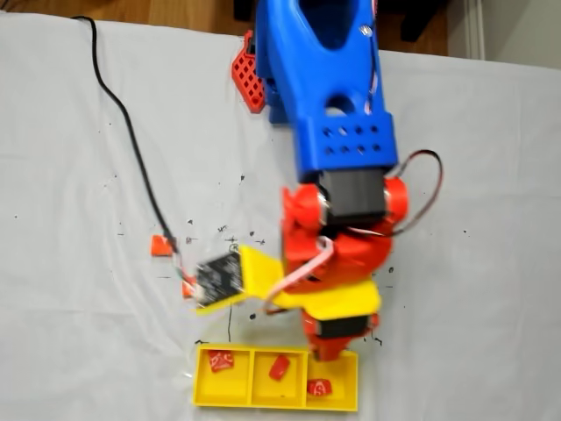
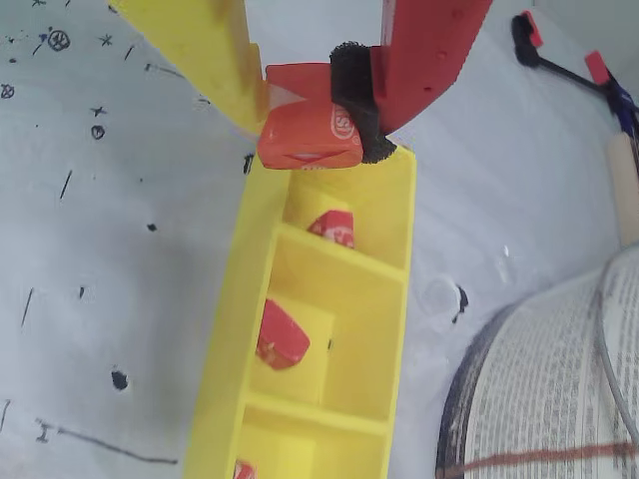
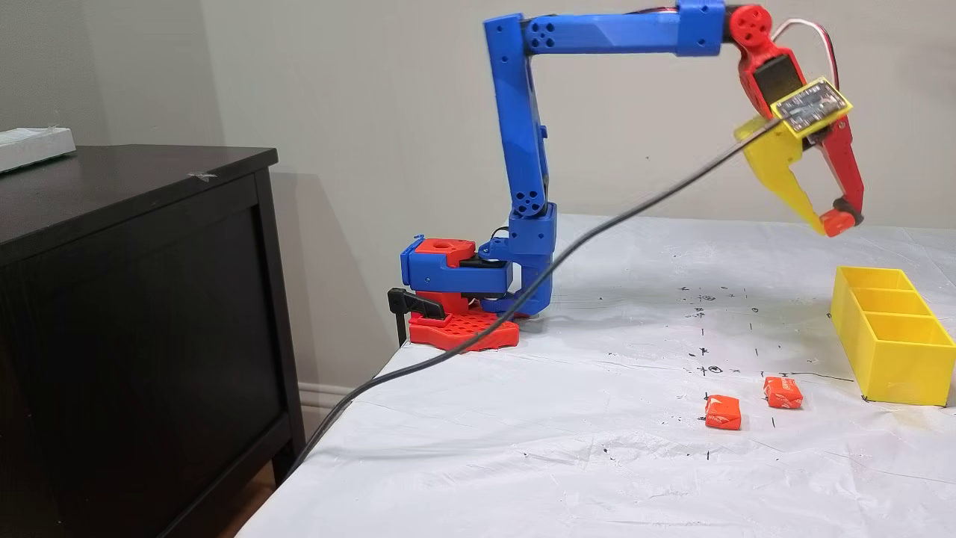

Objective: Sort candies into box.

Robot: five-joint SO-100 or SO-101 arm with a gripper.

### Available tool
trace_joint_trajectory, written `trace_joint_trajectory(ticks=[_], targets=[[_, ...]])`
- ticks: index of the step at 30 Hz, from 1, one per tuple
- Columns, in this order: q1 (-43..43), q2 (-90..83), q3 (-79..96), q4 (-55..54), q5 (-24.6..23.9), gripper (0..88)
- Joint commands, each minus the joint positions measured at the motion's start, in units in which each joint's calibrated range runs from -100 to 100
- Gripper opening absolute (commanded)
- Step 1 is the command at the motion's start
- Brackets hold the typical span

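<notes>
Above the box (image 2: 399,259), pincer (image 2: 310,120) tight around 1 candy (image 2: 305,140)

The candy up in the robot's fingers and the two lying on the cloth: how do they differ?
The held candy hangs in the air, pinched between the fingers, above the box. The two loose candies lie flat on the white cloth, untouched, beside the box. All three are small orange-red wrapped squares.
</notes>
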Motion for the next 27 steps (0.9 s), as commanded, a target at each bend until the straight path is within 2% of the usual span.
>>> trace_joint_trajectory(ticks=[1,5,13,23,25,27], targets=[[-3.11,3.71,-8.22,-3.84,-1.42,0.2],[-4.02,6.51,-8.04,-8.35,-2.44,0.2],[-3.11,11.34,-13.14,-9.41,-3.61,0.2],[-1.93,17.54,-20.51,-5.4,-3.13,0.2],[-1.84,17.96,-21.51,-4.17,-2.93,3.2],[-1.93,18.3,-22.6,-2.13,-2.49,11.1]])
